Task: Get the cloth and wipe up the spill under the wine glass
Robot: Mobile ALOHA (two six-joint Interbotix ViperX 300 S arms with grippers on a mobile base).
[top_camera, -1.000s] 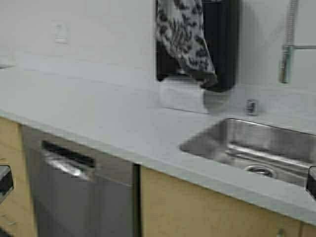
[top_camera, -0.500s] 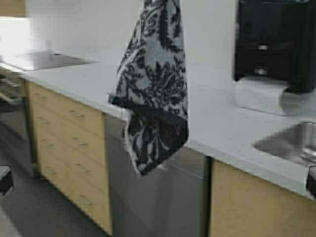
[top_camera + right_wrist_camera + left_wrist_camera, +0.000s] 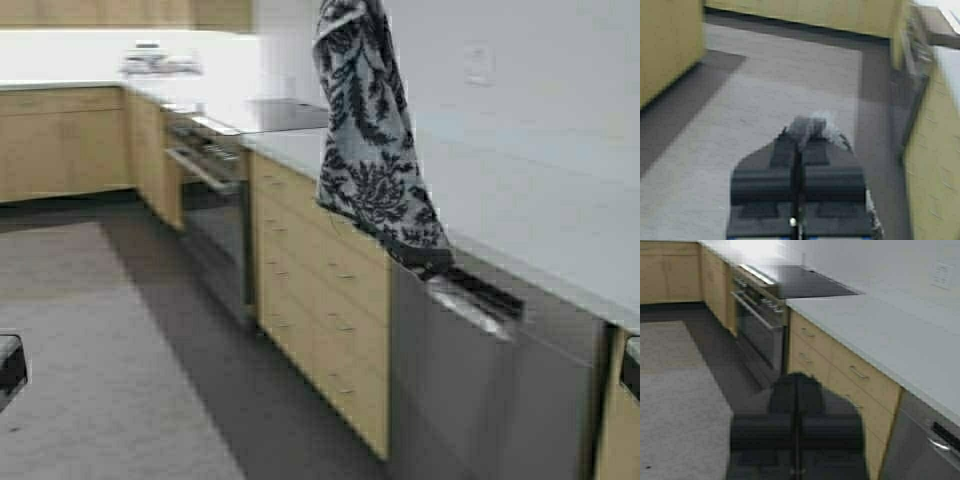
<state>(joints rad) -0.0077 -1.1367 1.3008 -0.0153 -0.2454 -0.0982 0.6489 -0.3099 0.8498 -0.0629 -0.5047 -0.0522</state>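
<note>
The cloth (image 3: 372,140), soft, light and limp, hangs in the high view before the counter (image 3: 520,190), best gripped by a bunched edge. Right gripper (image 3: 805,131) is clamped on its fabric; left gripper (image 3: 796,390) fingers together, empty.

**Occluded, cropped and indistinct regions**

High view: the cloth (image 3: 372,140) runs off the top edge, so whatever holds it up lies out of frame. It covers part of the counter (image 3: 540,200) edge and the drawers (image 3: 320,290) behind it. Only dark slivers of the two arms show, at the left and right borders. The dishwasher (image 3: 500,380) is cut by the bottom edge. A small object (image 3: 160,62) on the far counter is too blurred to identify.

Right wrist view: a grey tuft (image 3: 810,126) pokes up at the right gripper (image 3: 797,150); motion blur prevents naming it with certainty.
</note>
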